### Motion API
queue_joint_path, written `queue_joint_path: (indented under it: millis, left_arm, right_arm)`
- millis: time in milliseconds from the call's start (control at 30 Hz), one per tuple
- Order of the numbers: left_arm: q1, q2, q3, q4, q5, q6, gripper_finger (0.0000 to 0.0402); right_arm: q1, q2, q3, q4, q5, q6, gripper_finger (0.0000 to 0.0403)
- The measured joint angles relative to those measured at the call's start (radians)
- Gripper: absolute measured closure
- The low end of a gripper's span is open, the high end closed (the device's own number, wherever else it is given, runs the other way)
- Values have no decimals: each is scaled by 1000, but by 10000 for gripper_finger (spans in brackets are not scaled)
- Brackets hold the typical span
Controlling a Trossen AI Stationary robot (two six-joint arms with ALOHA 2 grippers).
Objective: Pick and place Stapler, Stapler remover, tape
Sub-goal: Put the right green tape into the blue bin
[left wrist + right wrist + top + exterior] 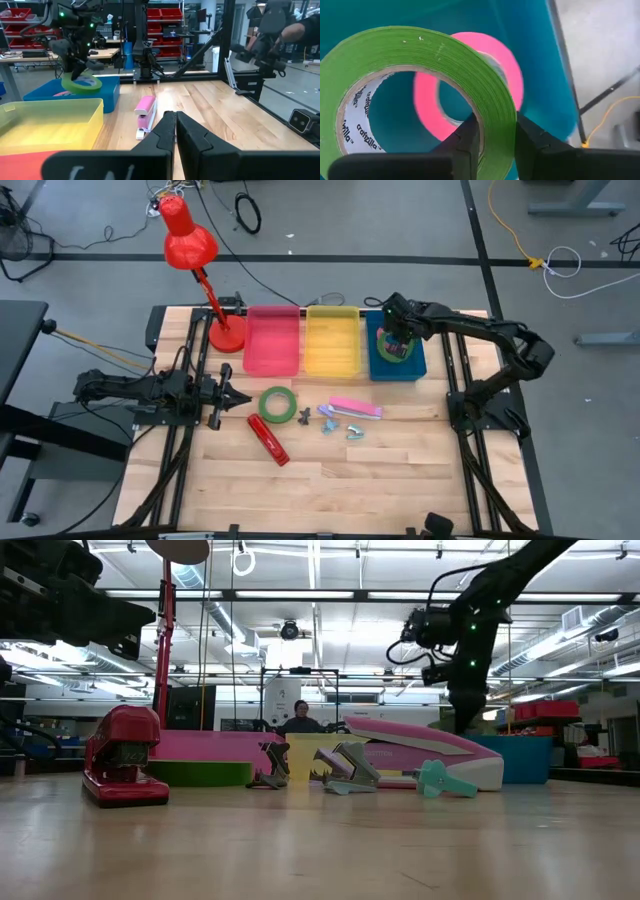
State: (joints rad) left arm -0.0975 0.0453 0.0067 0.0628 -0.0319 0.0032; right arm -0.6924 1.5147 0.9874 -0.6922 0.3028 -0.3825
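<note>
Right gripper (396, 340) over blue bin (416, 367), fingers (470, 137) clamped across the wall of a green tape roll (420, 65), one finger inside the ring, one outside. Roll held above pink tape (507, 65) lying in the bin. Left gripper (240, 396) raised at table left, jaws closed together and empty. Second green tape (277, 403) flat on table just beside left gripper. Red stapler (269, 439) in front of it. Pink stapler (356, 408) mid-table, with what look like three staple removers (340, 423) clustered next to it. Pink bin (272, 340) and yellow bin (333, 340) beside the blue.
</note>
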Motion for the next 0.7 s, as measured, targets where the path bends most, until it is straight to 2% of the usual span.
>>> queue_joint_path:
  millis: [200, 367, 700]
  left_arm:
    - [0, 0, 0, 0, 0, 0, 381]
    - [0, 0, 0, 0, 0, 0, 381]
    - [0, 0, 0, 0, 0, 0, 381]
  right_arm:
    - [0, 36, 0, -4, -13, 2, 320]
    - [0, 36, 0, -19, -93, 8, 320]
    - [0, 36, 0, -51, -160, 26, 320]
